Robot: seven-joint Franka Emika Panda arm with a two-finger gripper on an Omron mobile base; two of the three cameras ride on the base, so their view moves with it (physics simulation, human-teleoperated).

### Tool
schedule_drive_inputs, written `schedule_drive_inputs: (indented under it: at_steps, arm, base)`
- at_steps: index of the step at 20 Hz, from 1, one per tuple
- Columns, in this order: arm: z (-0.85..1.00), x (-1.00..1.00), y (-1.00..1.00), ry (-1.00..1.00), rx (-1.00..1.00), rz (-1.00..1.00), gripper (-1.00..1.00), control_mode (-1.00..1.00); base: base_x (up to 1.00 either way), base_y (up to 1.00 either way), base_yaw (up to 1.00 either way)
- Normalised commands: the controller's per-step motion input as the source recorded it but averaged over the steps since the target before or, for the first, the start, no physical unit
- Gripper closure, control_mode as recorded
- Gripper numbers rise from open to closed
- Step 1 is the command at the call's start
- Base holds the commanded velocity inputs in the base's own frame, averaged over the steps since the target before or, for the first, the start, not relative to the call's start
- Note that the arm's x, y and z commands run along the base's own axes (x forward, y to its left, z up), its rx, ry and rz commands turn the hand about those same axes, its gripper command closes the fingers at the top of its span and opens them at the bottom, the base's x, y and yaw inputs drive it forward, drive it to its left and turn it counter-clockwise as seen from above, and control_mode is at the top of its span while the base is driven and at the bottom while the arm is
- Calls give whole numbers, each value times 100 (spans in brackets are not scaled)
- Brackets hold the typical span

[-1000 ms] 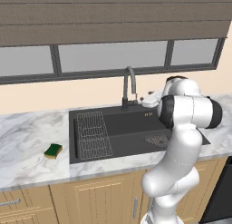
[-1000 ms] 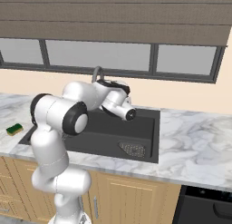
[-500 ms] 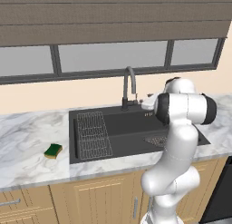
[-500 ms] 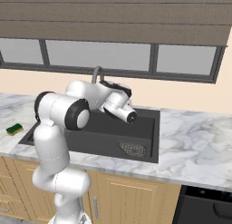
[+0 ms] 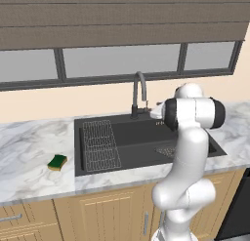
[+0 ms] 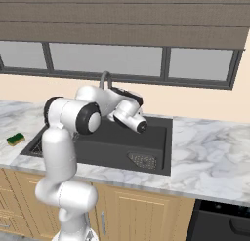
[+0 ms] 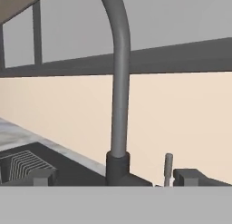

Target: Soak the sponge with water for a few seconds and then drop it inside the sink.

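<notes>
**One claw at the tap, sponge waiting**

One white marble bench carries the dark grey rectangular sink. The dark arched gooseneck faucet stands just ahead of the open, empty claw, probably lined up for its lever. The green-and-yellow sponge lies well apart, beyond the sink's left side.

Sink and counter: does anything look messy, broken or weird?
Nothing stands out. The sponge lies flat on the counter left of the sink, the rack sits straight in the basin, and the faucet stands upright with no water running. The open fingers are empty by the faucet base.
</notes>
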Motion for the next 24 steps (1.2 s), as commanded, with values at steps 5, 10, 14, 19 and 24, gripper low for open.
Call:
schedule_drive_inputs:
  at_steps: [5, 10, 14, 19, 24]
  arm:
    - [-15, 38, 0, 0, 0, 0, -100, -100]
    - [-16, 38, 0, 0, 0, 0, -100, -100]
    - [-17, 38, 0, 0, 0, 0, -100, -100]
    - [-18, 45, 0, 0, 0, 0, -100, -100]
    - [-18, 48, 0, 0, 0, 0, -100, -100]
  base:
    - [0, 0, 0]
    - [0, 0, 0]
    - [0, 0, 0]
    - [0, 0, 0]
    - [0, 0, 0]
